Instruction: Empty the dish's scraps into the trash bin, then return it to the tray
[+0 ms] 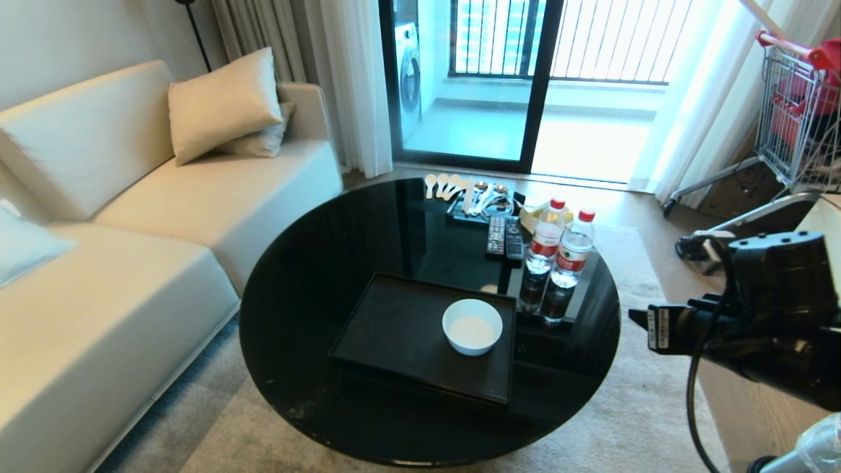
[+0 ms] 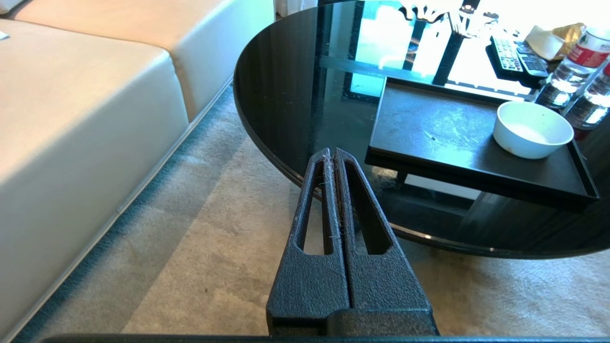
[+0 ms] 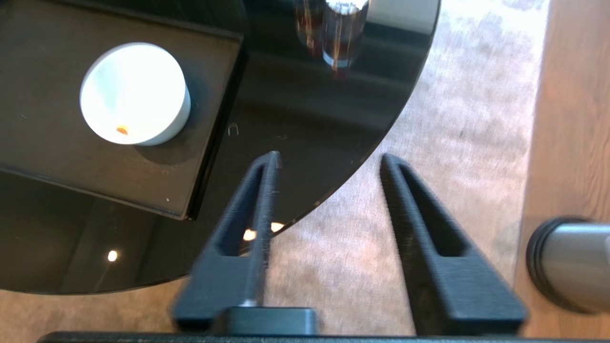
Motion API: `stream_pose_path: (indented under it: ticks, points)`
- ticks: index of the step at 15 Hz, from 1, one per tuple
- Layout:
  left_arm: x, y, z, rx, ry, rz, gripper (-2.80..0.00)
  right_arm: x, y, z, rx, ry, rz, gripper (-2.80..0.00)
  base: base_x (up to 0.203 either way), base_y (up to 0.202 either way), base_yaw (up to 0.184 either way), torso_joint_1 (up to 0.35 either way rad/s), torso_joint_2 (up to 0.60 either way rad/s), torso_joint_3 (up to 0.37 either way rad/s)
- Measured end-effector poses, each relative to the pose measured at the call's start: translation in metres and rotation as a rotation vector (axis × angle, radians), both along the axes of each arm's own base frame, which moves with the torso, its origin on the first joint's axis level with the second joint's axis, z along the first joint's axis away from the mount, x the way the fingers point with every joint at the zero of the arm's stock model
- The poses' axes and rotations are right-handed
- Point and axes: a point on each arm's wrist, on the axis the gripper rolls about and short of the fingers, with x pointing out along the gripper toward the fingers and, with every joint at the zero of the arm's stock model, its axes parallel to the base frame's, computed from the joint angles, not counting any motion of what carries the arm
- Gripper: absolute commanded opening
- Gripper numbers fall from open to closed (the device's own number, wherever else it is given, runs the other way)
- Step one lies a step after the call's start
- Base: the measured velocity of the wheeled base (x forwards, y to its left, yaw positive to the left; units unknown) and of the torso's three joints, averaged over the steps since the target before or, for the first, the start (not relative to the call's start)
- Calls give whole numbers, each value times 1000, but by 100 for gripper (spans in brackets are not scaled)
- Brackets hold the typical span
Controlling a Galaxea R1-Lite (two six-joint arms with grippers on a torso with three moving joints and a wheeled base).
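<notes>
The dish [image 1: 472,326], a small white bowl, stands on the right part of the black tray [image 1: 394,328] on the round black glass table [image 1: 309,276]. In the right wrist view the dish [image 3: 135,93] holds one small orange speck of scraps [image 3: 122,129]. My right gripper [image 3: 330,157] hangs open and empty over the table's edge and the carpet, apart from the dish. Off to one side of it lies the steel trash bin [image 3: 567,267]. The right arm [image 1: 755,315] shows at the table's right. My left gripper [image 2: 331,152] is shut and empty, low by the table's near-left edge.
Two water bottles [image 1: 558,246] stand just behind the tray's right corner, with remotes [image 1: 504,238] and white spoons [image 1: 447,187] farther back. A cream sofa [image 1: 131,217] lines the left side. A shopping cart [image 1: 798,112] stands at the far right.
</notes>
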Motion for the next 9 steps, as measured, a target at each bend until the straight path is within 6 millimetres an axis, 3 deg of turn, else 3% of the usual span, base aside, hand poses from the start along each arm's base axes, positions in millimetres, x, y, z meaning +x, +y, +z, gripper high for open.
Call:
stream_pose_path:
  ticks: [4,9]
  points:
    - [0,0,0,0,0,0,-280,-40,-25,13,0,-93,-35,-280,0,0,0,0,0,0]
    - [0,0,0,0,0,0,-280,-112,-74,12,-8,-251,-243,-280,0,0,0,0,0,0]
